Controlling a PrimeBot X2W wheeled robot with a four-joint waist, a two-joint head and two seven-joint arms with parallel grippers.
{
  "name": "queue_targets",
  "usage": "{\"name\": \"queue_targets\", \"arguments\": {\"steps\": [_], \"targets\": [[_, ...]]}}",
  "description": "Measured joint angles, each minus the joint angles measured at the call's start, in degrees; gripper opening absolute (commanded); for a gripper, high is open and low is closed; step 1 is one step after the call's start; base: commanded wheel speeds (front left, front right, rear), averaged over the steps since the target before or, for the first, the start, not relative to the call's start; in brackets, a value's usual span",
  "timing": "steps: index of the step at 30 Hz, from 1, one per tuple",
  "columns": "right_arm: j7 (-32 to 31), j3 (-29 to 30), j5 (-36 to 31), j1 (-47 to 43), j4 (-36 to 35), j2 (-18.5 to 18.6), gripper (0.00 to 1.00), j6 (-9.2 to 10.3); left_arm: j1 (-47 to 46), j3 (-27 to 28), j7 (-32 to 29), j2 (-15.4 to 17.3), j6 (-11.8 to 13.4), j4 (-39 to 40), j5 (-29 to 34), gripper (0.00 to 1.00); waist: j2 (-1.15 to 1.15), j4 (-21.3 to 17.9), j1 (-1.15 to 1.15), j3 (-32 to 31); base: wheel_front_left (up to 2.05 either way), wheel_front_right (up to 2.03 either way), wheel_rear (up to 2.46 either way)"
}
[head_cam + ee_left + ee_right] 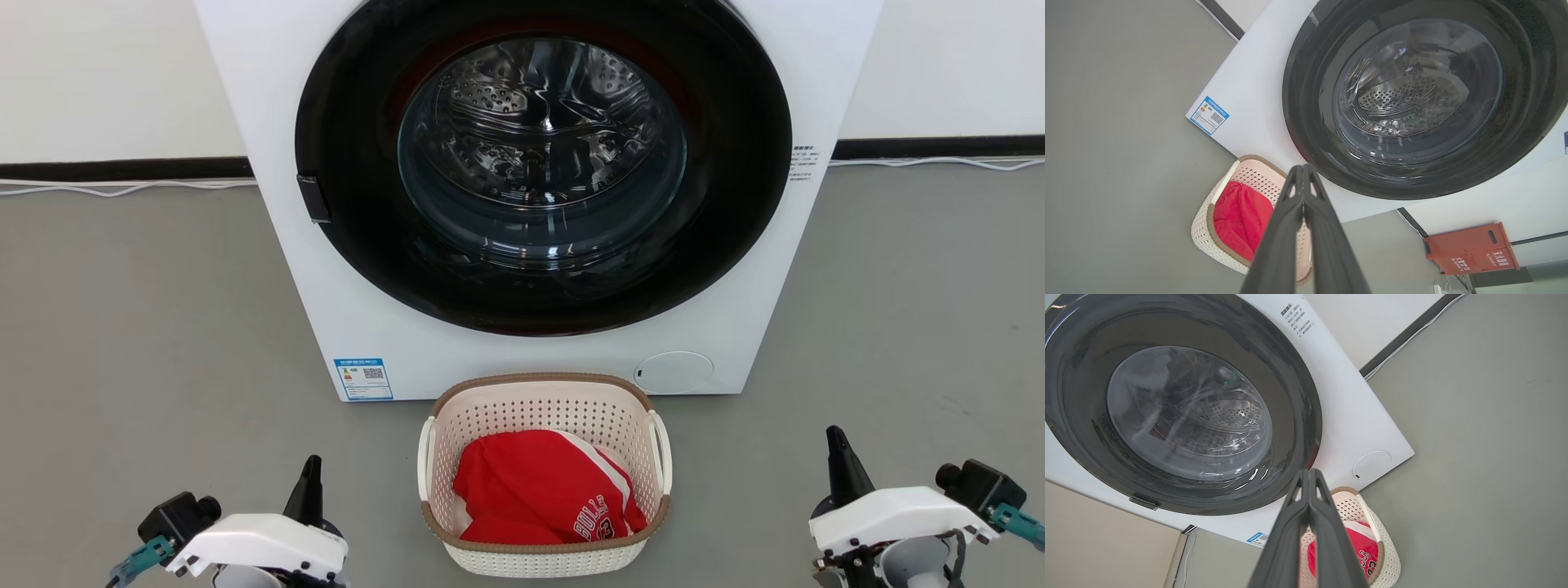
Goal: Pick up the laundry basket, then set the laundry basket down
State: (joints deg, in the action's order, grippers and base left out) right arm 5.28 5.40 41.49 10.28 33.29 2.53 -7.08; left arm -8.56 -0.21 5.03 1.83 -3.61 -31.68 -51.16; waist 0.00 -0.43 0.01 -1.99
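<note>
Laundry basket (pixel 531 412) sits on the grey floor (pixel 147 327) at 6 o'clock in the head view, with a red garment (pixel 535 490) bundled inside it. At the laundry basket's 12 o'clock, just beside its far rim, stands a white washing machine (pixel 269 122) with its round dark door (pixel 343 204) closed. A blue label (pixel 363 379) is at the basket's 11 o'clock and a round white cap (pixel 673 371) at its 1 o'clock, both low on the machine's front. The left gripper (pixel 312 474) hangs at the basket's 8 o'clock and the right gripper (pixel 836 445) at its 4 o'clock. Each is apart from it, with fingers pressed together on nothing. Behind the machine a black skirting strip (pixel 122 169) and a white cable (pixel 122 189) run along the foot of a white wall (pixel 98 73). In the left wrist view a red box (pixel 1472 249) stands against that wall.
</note>
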Motion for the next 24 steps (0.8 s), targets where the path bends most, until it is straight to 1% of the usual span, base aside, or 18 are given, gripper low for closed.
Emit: {"name": "queue_targets", "arguments": {"steps": [24], "targets": [[-4.13,0.52,17.34,-2.15,-6.15,0.01,0.00,0.01,1.12,1.78,-3.86,0.07,-1.18,5.47,-14.01,0.00,0.00,0.15,0.00,0.75,0.00,0.00,0.00]]}}
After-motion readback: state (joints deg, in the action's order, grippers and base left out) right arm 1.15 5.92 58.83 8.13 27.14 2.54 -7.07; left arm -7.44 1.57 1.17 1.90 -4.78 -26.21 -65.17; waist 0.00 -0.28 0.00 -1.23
